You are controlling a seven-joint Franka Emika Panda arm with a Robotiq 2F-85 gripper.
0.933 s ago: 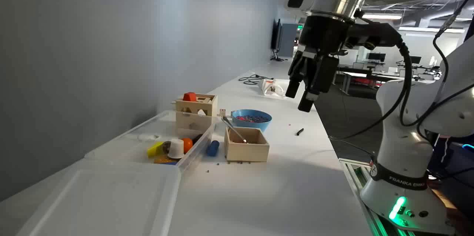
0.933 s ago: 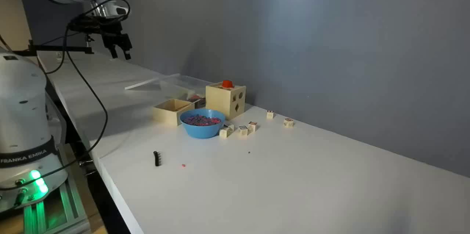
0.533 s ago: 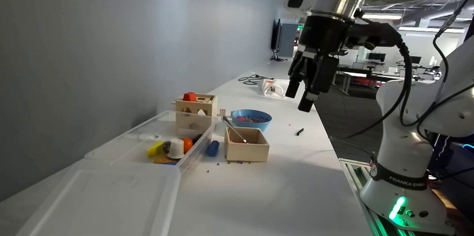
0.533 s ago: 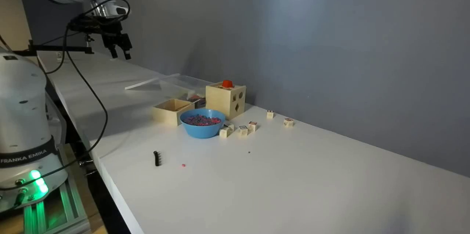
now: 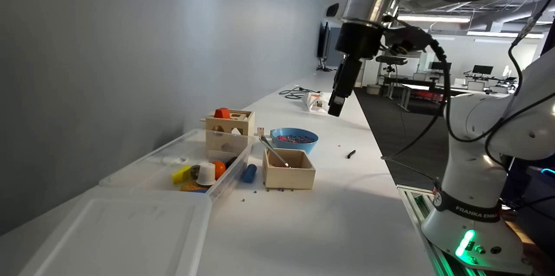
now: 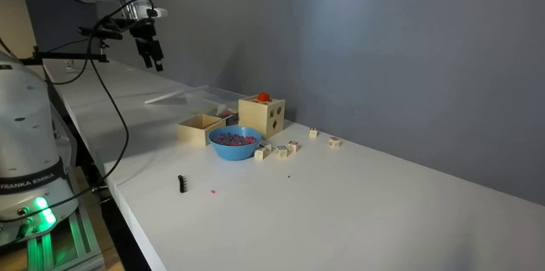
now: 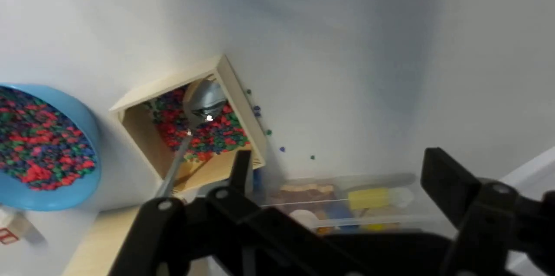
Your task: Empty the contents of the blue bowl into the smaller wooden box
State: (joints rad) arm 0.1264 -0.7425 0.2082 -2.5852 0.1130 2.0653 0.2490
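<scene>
The blue bowl [image 6: 233, 152] stands upright on the table [image 6: 362, 203], between the edge along the wall [image 6: 383, 71] and the edge by the robot base [image 5: 470, 224]; it holds many tiny red, green and dark blue bits [image 7: 47, 137]. Just beside it, not touching, is the smaller wooden box [image 5: 289, 179], with the same sort of bits inside and a metal spoon [image 7: 207, 98] slanting across its mouth, handle out past the rim. Loose bits [image 7: 282, 149] lie next to the box.

Toward the wall edge, a clear plastic bin [image 5: 230, 176] holds yellow, orange and white toy pieces [image 5: 206, 174], with a pale flat panel [image 5: 130, 232] beside it. A blue cylinder [image 5: 249, 173] lies between bin and smaller box. The taller wooden box [image 6: 252, 118], a red piece [image 6: 264, 97] on top, stands near the wall edge; small wooden blocks [image 6: 282, 152] lie near the bowl. A black comb-like piece [image 6: 182, 183] is nearer the robot's edge. The jaws hang above the table, spread wide apart.
</scene>
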